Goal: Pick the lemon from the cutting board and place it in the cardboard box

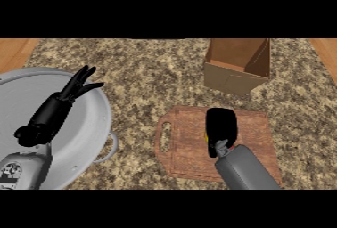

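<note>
Granite counter (158,80) lies bare between cutting board (191,151), under right hand (222,124) covering lemon (207,138), and cardboard box (237,67).

Even, bright light falls over the worktop (151,84). Beside the cardboard box (238,64) no strong shadow shows, though its inside is darker. No glare shows on the worktop.

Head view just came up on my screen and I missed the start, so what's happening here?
The right hand is down over the cutting board, covering the lemon, of which only a yellow sliver shows at the hand's edge. The cardboard box stands open beyond the board. The left hand rests open over a large grey pan at the left.
</note>
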Controlling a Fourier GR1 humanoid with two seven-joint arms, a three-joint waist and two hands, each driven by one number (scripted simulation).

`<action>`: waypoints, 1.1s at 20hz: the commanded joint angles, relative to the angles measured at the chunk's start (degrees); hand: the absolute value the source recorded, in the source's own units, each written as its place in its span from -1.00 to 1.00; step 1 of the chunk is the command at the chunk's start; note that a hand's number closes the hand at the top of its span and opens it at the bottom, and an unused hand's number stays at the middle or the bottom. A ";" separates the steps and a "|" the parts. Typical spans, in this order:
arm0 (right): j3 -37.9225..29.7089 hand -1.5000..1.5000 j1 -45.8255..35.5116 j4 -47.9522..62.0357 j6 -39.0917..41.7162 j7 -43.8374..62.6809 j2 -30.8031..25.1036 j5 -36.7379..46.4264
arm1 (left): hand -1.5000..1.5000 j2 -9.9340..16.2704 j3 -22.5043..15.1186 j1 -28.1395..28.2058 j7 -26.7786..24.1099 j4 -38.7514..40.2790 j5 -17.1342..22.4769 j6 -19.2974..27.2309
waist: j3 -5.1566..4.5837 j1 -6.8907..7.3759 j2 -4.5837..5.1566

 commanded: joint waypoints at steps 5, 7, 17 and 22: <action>10.48 1.00 -5.16 -0.90 -1.63 -16.13 3.61 -2.70 | 0.00 -2.03 -2.14 1.59 -0.37 -0.93 -1.00 -0.83 | 0.08 2.47 0.64; 14.19 1.00 -7.22 -2.24 -1.37 -26.53 3.67 -6.99 | 0.00 -2.17 -2.66 -0.13 -0.90 -0.92 -1.29 -1.04 | 0.20 4.28 1.26; 15.97 1.00 -15.36 -4.49 -15.12 -46.53 3.75 -7.59 | 0.00 -2.76 -1.68 -0.20 0.51 -0.37 -2.86 0.60 | 0.04 0.44 0.21; 8.14 1.00 -16.39 -13.53 -10.66 -42.06 3.73 -10.37 | 0.00 -0.55 2.54 -3.01 0.39 3.48 -0.49 -2.02 | 0.01 -0.38 0.13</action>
